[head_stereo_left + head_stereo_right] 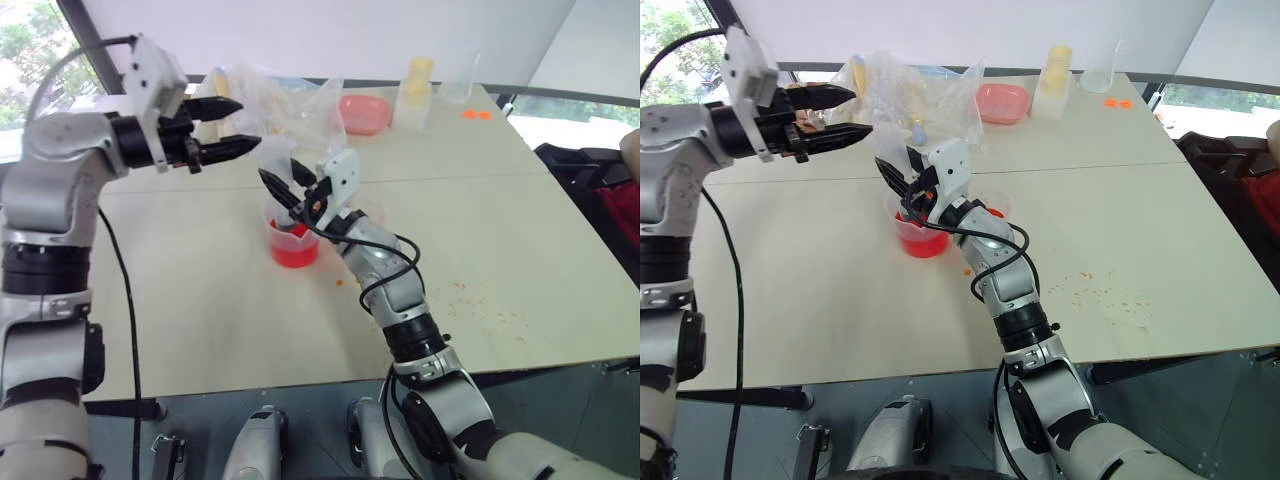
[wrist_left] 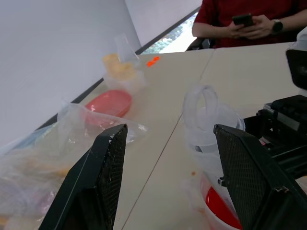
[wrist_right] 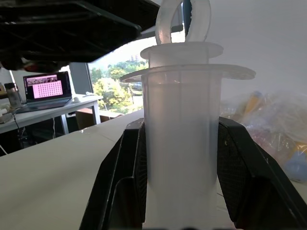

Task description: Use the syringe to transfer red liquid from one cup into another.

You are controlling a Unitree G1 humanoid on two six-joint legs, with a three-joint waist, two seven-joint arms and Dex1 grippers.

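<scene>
The clear syringe (image 3: 182, 143) stands upright, its lower end in the one cup (image 1: 293, 250), a spouted beaker holding red liquid (image 1: 923, 242). My right gripper (image 1: 285, 187) is shut on the syringe barrel, a black finger pressed to each side. The plunger ring (image 2: 202, 102) sticks up above the barrel. My left gripper (image 1: 248, 124) is open and holds nothing. It hangs level, just above and to the left of the plunger ring. Another cup (image 1: 992, 208), smaller with a red tint, stands just behind my right wrist and is partly hidden.
Crumpled plastic bags (image 1: 270, 95), a pink bowl (image 1: 362, 113), a yellow-topped container (image 1: 417, 88) and a clear cup (image 1: 455, 90) line the table's far side. Orange specks (image 1: 480, 300) dot the table at right. A person in red (image 2: 249, 19) sits beyond the far right corner.
</scene>
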